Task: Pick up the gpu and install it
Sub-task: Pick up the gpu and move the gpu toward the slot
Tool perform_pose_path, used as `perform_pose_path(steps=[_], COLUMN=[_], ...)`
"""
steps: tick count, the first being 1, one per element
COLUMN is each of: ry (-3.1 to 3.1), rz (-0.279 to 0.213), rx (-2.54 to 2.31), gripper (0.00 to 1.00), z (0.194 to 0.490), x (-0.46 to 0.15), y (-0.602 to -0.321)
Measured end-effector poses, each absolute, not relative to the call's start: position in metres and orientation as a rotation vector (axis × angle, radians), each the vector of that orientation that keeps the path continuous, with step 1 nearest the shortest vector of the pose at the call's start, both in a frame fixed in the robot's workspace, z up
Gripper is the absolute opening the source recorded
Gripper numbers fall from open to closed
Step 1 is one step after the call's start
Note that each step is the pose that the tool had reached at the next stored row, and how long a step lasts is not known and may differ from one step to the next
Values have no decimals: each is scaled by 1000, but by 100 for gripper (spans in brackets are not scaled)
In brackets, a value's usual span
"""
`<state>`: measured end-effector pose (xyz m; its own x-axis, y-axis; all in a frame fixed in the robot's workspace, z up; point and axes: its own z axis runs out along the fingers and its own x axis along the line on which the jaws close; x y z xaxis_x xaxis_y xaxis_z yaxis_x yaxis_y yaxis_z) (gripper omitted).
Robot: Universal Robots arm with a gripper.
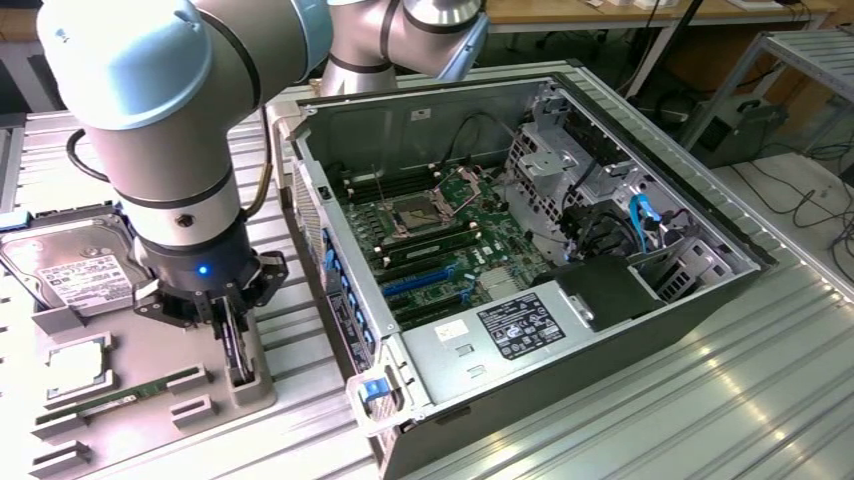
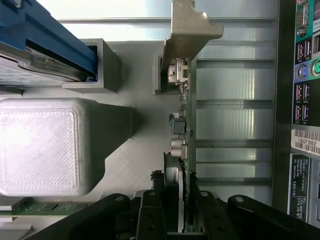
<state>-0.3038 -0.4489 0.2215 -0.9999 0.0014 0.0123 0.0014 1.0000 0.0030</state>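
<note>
Gripping it properly here: the black two-finger gripper (image 2: 176,212) on the big grey arm has its fingers (image 2: 151,210) pressed against both flat faces of the gpu (image 2: 183,117), a thin black expansion card, so it's clenched on the card. The card stands on its long edge in a slot of the grey plastic holder tray (image 1: 147,335), along the tray edge closest to the open silver-grey computer case (image 1: 667,335). Its long axis lies level and runs parallel to the case's rear port panel (image 2: 302,90). The pale metal bracket (image 2: 189,30) is at the end away from the gripper.

Toward the tray's opposite edge sit a boxy silver hard drive (image 1: 74,272) and a slim green memory stick (image 1: 127,397). Everything's on a ribbed aluminium bench (image 1: 747,400), with loose floor cables (image 1: 801,200) off past its edge.
</note>
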Motion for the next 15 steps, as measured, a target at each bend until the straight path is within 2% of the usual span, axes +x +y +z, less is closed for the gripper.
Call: perform_pose_path(steps=[15], ry=[-3129], rz=[-5], rx=[-2], gripper=[28], z=[242], x=[-304], y=[-449])
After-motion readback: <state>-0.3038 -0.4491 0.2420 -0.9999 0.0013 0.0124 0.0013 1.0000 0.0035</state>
